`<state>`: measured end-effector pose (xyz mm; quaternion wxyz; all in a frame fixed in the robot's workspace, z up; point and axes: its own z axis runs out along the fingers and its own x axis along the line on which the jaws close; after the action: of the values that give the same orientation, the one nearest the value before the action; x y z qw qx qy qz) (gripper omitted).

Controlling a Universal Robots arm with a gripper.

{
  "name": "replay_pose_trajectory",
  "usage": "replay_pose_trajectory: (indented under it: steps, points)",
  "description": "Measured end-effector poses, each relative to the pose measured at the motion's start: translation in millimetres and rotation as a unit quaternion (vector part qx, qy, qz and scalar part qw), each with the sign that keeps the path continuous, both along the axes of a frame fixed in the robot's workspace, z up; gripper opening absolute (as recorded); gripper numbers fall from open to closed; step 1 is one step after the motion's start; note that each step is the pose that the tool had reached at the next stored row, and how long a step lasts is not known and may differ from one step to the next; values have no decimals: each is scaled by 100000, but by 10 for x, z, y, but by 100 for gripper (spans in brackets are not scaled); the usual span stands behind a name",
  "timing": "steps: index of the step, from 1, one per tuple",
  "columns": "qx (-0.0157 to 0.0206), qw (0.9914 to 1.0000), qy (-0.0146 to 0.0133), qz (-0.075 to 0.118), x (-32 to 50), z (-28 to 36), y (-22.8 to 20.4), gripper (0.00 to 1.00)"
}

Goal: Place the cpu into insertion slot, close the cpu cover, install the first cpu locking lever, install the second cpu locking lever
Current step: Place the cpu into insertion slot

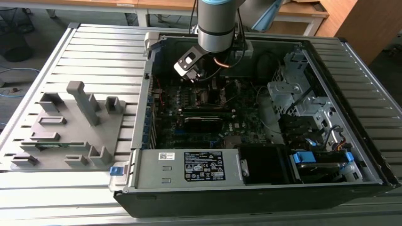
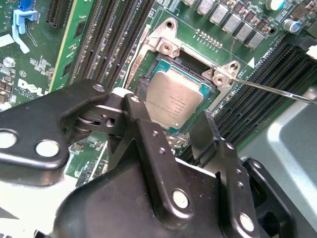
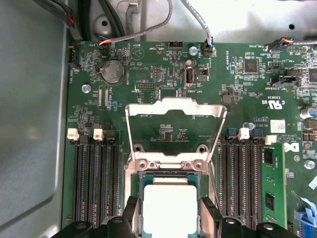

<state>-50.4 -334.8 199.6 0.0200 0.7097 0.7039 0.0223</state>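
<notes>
The cpu (image 2: 174, 99), a flat square chip with a dull metal top, lies in the insertion slot (image 2: 148, 79) on the green motherboard; in the first wrist view the cpu (image 3: 169, 206) looks pale. My gripper (image 2: 168, 111) hangs low over it, about half open. Its black fingers (image 2: 148, 144) straddle the chip's two sides, and a thin gap shows beside one of them. The cpu cover (image 3: 176, 130), a silver frame with a square window, stands tilted up at the socket's far side. A thin silver locking lever (image 2: 275, 90) sticks out free beside the socket. In the exterior view the gripper (image 1: 210, 89) is inside the case.
Long black memory slots (image 3: 94, 181) flank the socket on both sides. Cables (image 3: 148, 22) and the case wall (image 3: 29, 124) lie close by. A grey fixture plate (image 1: 69, 127) sits on the exterior view's left, and a drive cage (image 1: 295, 94) stands on its right.
</notes>
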Motion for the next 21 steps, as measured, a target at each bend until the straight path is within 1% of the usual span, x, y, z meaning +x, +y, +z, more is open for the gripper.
replay_pose_trajectory:
  steps: [1,2,3,4,5,7,8,10,11,13,14,19,21]
  points:
    - [-2,100000,1,-1,0,1,0,60]
    - [-1,100000,-1,-3,0,2,0,53]
    - [-1,100000,1,-2,0,3,0,53]
    - [-4,100000,0,-2,0,4,0,47]
    - [-2,100000,-3,-2,0,5,0,47]
    - [-6,100000,0,-1,0,7,0,35]
    - [-4,100000,-1,-1,0,8,0,35]
    - [-6,100000,0,0,0,10,0,24]
    - [-8,100000,0,-1,0,11,0,24]
    - [-7,100000,-2,1,0,12,0,12]
    - [-10,100000,-4,-2,0,13,0,10]
    - [15,100000,0,-85,0,17,0,10]
    - [109,99996,-1,-932,0,16,0,10]
